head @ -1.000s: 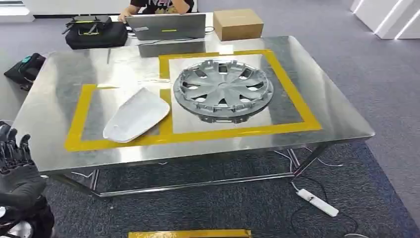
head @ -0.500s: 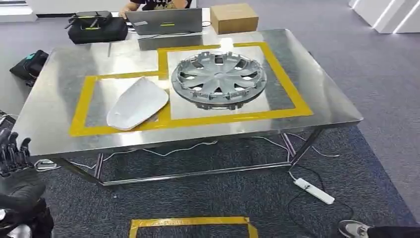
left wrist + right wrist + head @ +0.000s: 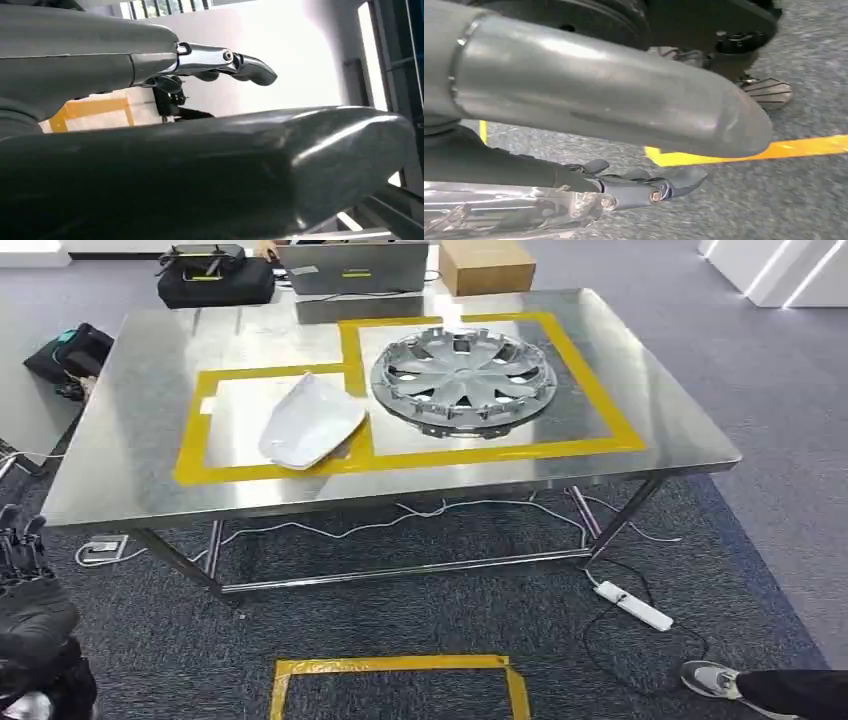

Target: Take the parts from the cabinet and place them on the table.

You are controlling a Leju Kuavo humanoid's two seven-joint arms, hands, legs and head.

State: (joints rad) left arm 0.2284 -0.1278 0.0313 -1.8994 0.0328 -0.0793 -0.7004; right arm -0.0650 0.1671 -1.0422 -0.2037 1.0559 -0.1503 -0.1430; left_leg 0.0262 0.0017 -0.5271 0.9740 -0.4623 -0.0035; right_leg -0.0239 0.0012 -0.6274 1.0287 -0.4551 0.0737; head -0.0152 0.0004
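The bench (image 3: 130,430) is brushed, reflective steel. The hubcap (image 3: 462,376) looks like silver satin plastic, the white cover (image 3: 310,422) smooth glossy plastic, the carpet (image 3: 780,380) rough grey.

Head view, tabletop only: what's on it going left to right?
White part in the left yellow-taped box → silver wheel cover in the right taped box. Both rest on the steel table.

Left hand (image 3: 30,610) cut by head view's lower-left corner. Laptop (image 3: 355,265), cardboard box (image 3: 485,262) and black bag (image 3: 215,275) behind bench (image 3: 120,460) cropped at top edge. Person's shoe (image 3: 712,678) and trouser leg cut at bottom-right. Right hand (image 3: 649,187) fingers mostly hidden behind thumb; closure unclear.
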